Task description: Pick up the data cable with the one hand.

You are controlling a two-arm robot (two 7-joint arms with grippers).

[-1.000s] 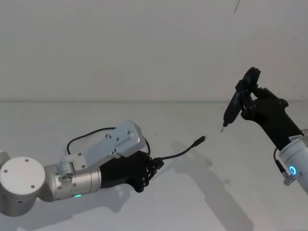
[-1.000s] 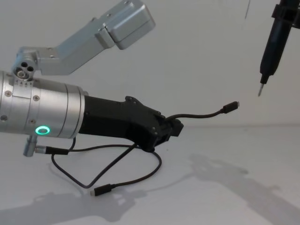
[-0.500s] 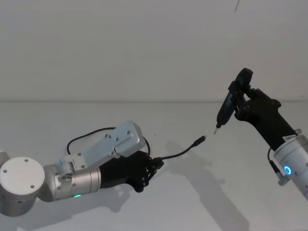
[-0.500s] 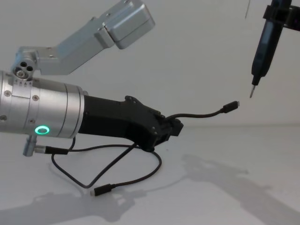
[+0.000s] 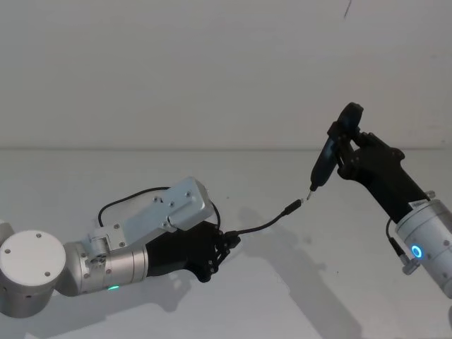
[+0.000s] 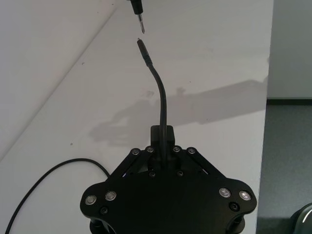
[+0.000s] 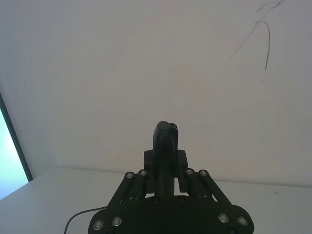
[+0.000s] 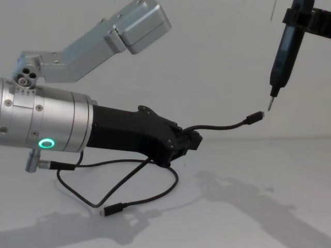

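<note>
Pickup step: left claw (image 5: 229, 241) pinches data cable (image 5: 266, 224), plug end aloft; right claw (image 5: 345, 151) clamps pen tool (image 5: 321, 167) beside it. Next, likely lifting slack off tabletop (image 5: 85, 183).

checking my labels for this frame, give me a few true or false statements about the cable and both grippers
1. The left gripper is shut on the data cable. True.
2. The plug beyond the left gripper rests on the table. False: it is held up in the air.
3. The right gripper holds a pen-shaped tool. True.
4. The pen-shaped tool lies flat on the table. False: it points tip down, close above the raised plug.
</note>
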